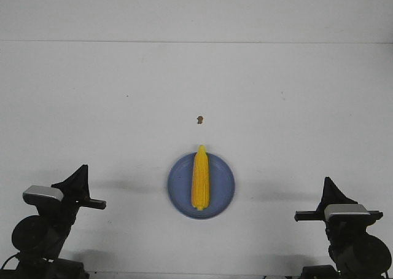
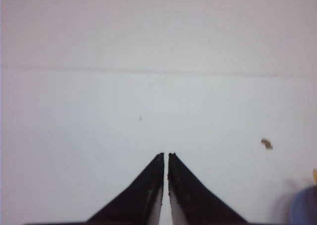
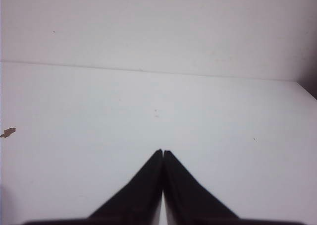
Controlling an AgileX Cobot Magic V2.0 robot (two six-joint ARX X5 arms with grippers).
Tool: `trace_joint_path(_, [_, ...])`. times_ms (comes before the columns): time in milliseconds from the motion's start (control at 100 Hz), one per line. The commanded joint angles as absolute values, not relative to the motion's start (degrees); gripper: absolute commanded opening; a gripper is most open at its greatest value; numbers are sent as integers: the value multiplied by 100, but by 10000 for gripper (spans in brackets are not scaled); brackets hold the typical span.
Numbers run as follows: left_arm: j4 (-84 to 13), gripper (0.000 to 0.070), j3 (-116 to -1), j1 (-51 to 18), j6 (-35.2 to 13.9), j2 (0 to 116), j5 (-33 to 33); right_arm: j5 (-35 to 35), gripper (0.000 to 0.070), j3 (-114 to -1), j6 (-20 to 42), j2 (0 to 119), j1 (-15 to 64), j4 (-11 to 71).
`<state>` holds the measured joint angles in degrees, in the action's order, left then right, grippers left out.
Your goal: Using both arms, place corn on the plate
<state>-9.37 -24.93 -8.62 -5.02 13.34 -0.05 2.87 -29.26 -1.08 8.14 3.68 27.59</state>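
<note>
The yellow corn point(image 1: 201, 179) lies lengthwise on the round blue plate point(image 1: 223, 190) at the table's front centre, its pointed end away from me. My left gripper point(image 1: 81, 171) is shut and empty at the front left, well apart from the plate. My right gripper point(image 1: 328, 184) is shut and empty at the front right. In the left wrist view the left gripper point(image 2: 166, 154) shows a hairline gap, with the plate's edge point(image 2: 304, 207) at the frame's side. In the right wrist view the right gripper point(image 3: 163, 151) has its jaws together over bare table.
A tiny brown speck point(image 1: 199, 119) lies on the white table point(image 1: 92, 107) beyond the plate; it also shows in the left wrist view point(image 2: 267, 144) and the right wrist view point(image 3: 7, 132). A white wall rises behind the table.
</note>
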Motion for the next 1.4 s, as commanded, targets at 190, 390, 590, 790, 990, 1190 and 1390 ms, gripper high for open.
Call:
trace_joint_path(190, [1, 12, -1302, -858, -410, 554, -25, 301, 1, -2982, -128, 834, 366, 2705])
trace_joint_path(390, [375, 12, -545, -797, -412, 8, -25, 301, 1, -2982, -128, 834, 366, 2707])
trace_joint_path(590, [1059, 12, -69, -766, -475, 16, -25, 301, 1, -2982, -128, 834, 366, 2707])
trace_joint_path(790, [1041, 12, -80, -746, -478, 16, -23, 301, 1, -2982, -128, 832, 366, 2705])
trace_joint_path(990, [1041, 12, -80, -746, -475, 16, -23, 301, 1, -2982, -128, 832, 366, 2705])
trace_joint_path(1190, [1041, 12, -80, -746, -478, 19, -23, 301, 1, -2982, -128, 832, 366, 2705])
trace_joint_path(1390, [1039, 12, -80, -746, -475, 19, -23, 301, 1, -2982, -128, 832, 366, 2705])
